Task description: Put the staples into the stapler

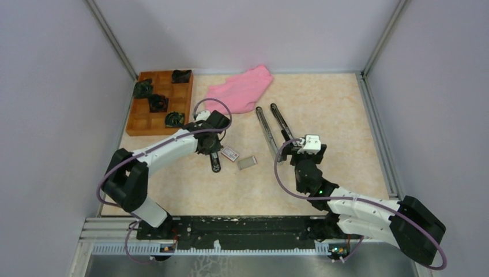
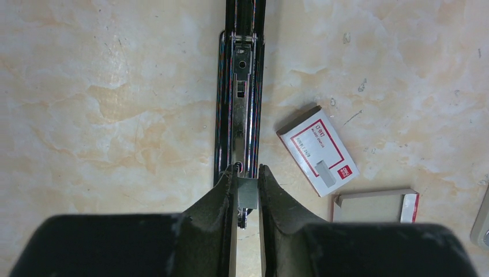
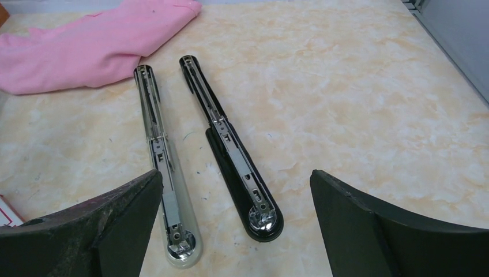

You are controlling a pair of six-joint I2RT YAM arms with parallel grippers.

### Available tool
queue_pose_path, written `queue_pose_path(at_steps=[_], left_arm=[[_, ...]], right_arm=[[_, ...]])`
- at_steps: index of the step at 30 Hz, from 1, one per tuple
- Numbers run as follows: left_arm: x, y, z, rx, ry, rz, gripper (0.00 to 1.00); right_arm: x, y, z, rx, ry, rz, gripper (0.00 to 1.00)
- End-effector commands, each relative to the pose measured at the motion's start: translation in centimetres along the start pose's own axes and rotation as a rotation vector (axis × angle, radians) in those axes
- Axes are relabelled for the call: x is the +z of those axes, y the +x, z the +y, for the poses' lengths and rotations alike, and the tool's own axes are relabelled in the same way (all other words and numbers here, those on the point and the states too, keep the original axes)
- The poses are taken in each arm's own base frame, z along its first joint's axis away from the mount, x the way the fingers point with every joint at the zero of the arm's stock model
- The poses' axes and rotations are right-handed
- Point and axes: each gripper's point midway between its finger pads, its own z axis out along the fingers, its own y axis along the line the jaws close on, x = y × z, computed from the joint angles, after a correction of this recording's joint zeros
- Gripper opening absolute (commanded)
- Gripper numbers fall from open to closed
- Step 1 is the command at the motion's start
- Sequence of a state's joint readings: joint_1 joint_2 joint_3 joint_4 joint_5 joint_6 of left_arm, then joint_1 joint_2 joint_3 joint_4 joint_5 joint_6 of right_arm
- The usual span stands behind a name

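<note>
Seen from above, the left hand (image 1: 214,158) hangs over the middle of the bench (image 1: 346,115). Its arm hides most of what lies beneath, so only a short black end shows there. The left wrist view fills in the rest. A long black stapler (image 2: 239,98) lies opened flat with its metal channel facing up. The hand's two fingers (image 2: 214,202) are drawn in narrow on the staples (image 2: 247,194), a small silvery block pinched between them right over the near end of that channel. Whether the block touches the channel cannot be told. Just right of this stapler lies a white and red staple box (image 2: 318,149), and nearer the camera a grey card sleeve (image 2: 375,206). From overhead these are only two small pale shapes.

The right hand (image 3: 235,173) is spread wide and holds nothing. The overhead view shows only two thin dark bars in front of it. The right wrist camera shows them as a clear-bodied stapler (image 3: 167,190) and a second black stapler (image 3: 236,161). Both are opened out flat, lying side by side but apart, with their far ends near a pink cloth (image 3: 92,46).

Only the overhead view takes in the wooden tray (image 1: 136,124) at the far left of the bench, with black parts (image 1: 157,103) in several of its compartments.
</note>
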State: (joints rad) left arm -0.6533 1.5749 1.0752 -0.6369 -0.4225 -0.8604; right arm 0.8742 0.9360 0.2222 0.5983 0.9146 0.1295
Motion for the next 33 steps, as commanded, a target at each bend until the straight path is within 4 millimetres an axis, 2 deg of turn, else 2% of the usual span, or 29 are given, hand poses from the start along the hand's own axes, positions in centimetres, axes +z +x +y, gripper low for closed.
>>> queue_pose_path(at_steps=[1,12,33], left_arm=[[0.0,-0.2,0.3,0.02,-0.047,-0.01,0.03],[0.5,-0.3,0.4,0.042,-0.079,-0.01,0.01],[1.7,1.3,1.1,0.078,-0.116,0.04,0.01]], right_arm=[[0.1,-1.0,-0.5,0.036,0.028,-0.038,0.99],[0.2,-0.9,-0.4,0.027,0.019,-0.033,0.99],[0.4,-0.7,-0.2,0.016,0.009,-0.022,0.99]])
